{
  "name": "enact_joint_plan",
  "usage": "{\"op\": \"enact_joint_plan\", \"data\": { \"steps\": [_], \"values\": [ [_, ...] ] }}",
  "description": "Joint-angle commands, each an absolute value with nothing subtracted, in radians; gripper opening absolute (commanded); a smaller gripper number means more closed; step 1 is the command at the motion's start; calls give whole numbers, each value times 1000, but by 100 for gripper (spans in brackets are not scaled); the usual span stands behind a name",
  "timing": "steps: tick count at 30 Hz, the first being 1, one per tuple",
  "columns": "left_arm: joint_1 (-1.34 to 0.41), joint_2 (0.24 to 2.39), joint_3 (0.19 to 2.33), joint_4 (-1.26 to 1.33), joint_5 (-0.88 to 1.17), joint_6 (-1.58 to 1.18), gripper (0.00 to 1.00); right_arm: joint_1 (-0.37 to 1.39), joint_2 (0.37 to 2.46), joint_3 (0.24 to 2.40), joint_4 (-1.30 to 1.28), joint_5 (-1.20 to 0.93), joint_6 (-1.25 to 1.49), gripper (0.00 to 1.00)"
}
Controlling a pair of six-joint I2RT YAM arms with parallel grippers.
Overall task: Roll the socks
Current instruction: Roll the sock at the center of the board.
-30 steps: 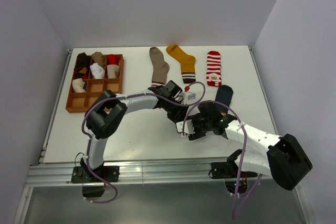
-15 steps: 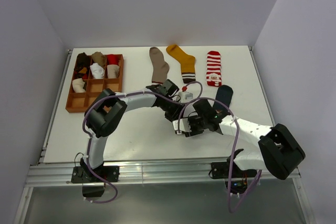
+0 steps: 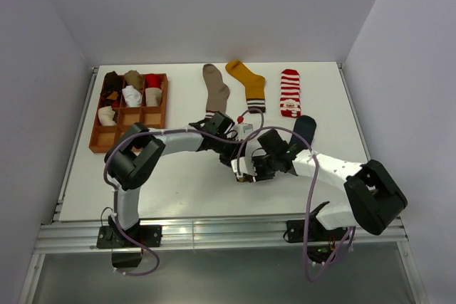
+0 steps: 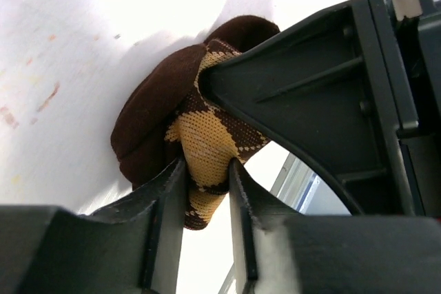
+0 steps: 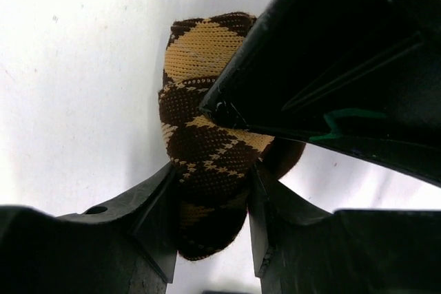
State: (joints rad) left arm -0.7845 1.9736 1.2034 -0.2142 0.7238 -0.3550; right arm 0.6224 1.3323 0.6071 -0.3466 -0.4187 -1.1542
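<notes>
Pinching a yellow-and-brown fold of the argyle sock (image 4: 200, 135) between the nearly closed fingers of the left gripper (image 4: 203, 170), with the sock bunched into a lump on the white table (image 3: 178, 183), near its middle. Squeezing the same lump from the opposite side with the right gripper (image 5: 210, 184), its jaws partly closed and pressing on both flanks of the fabric. Crowding each wrist view with the black body of the other gripper and hiding part of the sock. Covering nearly all of it with the two wrists in the view from above.

Sharing the table with four flat socks farther back, all apart from the grippers: a taupe sock (image 3: 215, 89), a mustard sock (image 3: 249, 85) just right of it, a red-and-white striped sock (image 3: 289, 92) farther right, and a navy sock (image 3: 305, 127) nearer, partly hidden by the right arm.

Showing a wooden tray (image 3: 146, 132) at the far left, well apart from both grippers and holding rolled socks (image 3: 132, 95). Filling the far row with dark brown, tan and red, the next row with a dark one, white and cream, and the left compartment of the third row with one cream roll.
</notes>
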Motion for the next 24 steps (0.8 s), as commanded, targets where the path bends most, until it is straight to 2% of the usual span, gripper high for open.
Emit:
{"op": "enact_joint_plan", "data": {
  "steps": [1,4,12,14,20,24],
  "values": [
    [-776,1907,1141,-146,667,-445,37,629,1387,632,-419,-408,-1129,17],
    [-762,1853,1092,-51,640,-511,41,627,1405,646,-429,-407,-1124,17],
    [-700,1675,930,112,476,-641,44,627,1466,695,-471,-414,-1117,17],
    [-693,1573,875,181,333,-656,44,627,1495,730,-511,-426,-1118,17],
    [-716,1234,527,402,-96,-683,46,620,1589,833,-623,-463,-1117,17],
    [-827,1135,472,388,-347,-623,47,617,1643,880,-670,-476,-1118,17]
  ]
}}
